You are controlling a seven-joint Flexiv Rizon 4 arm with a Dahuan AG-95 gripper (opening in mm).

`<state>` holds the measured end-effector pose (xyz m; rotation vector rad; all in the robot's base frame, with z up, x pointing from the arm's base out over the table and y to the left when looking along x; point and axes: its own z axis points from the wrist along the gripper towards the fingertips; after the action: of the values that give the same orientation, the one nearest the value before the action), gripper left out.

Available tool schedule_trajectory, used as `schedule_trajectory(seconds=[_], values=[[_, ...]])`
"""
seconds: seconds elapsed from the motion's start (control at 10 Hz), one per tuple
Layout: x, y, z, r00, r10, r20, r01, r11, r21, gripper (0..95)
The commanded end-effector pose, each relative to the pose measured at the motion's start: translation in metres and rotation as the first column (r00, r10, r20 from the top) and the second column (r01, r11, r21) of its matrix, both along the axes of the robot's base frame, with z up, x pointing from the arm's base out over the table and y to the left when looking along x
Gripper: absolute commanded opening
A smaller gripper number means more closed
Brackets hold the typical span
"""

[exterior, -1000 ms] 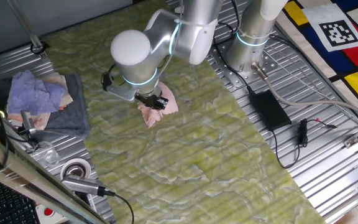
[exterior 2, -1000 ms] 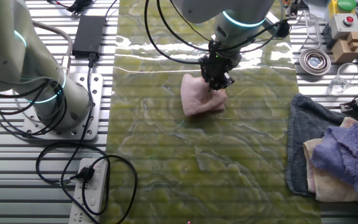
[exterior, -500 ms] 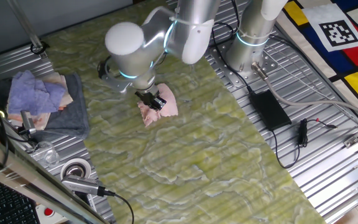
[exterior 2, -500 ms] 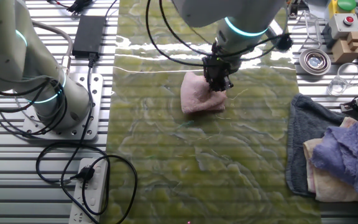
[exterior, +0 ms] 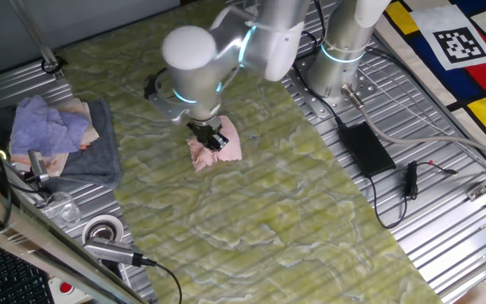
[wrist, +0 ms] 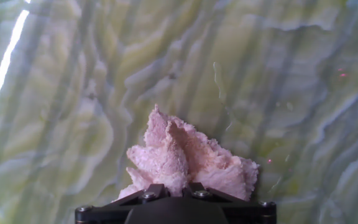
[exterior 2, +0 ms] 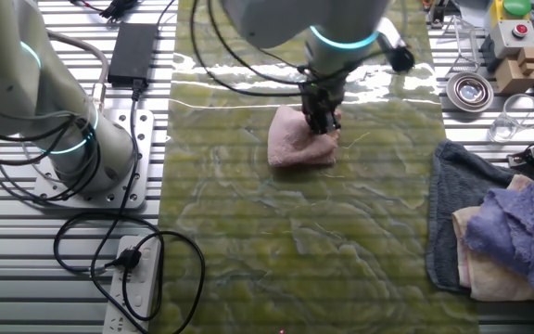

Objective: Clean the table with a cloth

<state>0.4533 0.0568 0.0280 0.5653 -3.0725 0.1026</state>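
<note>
The pale pink cloth (exterior: 220,147) (exterior 2: 294,143) (wrist: 180,161) lies bunched on the yellow-green marbled table (exterior: 251,211) (exterior 2: 295,241) (wrist: 260,81), near its middle. My gripper (exterior: 208,136) (exterior 2: 321,119) (wrist: 169,190) stands straight down over the cloth's edge and is shut on a pinch of it. In the hand view the pink folds rise from between the two black fingers (wrist: 148,191) at the bottom edge, and the fingertips themselves are buried in the fabric.
A lavender cloth (exterior: 47,125) (exterior 2: 515,223) lies on a dark grey towel (exterior: 99,152) (exterior 2: 452,186) beside the table. A second arm's base (exterior: 336,67) (exterior 2: 72,139), a black power brick (exterior: 365,148) (exterior 2: 133,46) and cables sit on the ribbed metal panels. A metal bowl (exterior: 101,230) (exterior 2: 468,88) lies near a corner.
The arm's elbow has swung sideways above the cloth and the wrist has turned. The gripper has stayed shut on the cloth, which has shifted only slightly.
</note>
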Motion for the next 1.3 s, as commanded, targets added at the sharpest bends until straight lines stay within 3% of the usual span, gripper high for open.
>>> schedule_trajectory(seconds=[0.1, 0.8, 1.3], values=[[0.0016, -0.0024, -0.0005, 0.981, 0.19, 0.045, -0.183, 0.976, -0.117, 0.0], [0.0016, -0.0024, -0.0005, 0.961, 0.272, 0.042, -0.267, 0.958, -0.103, 0.0], [0.0016, -0.0024, -0.0005, 0.953, 0.298, 0.057, -0.291, 0.95, -0.11, 0.0]])
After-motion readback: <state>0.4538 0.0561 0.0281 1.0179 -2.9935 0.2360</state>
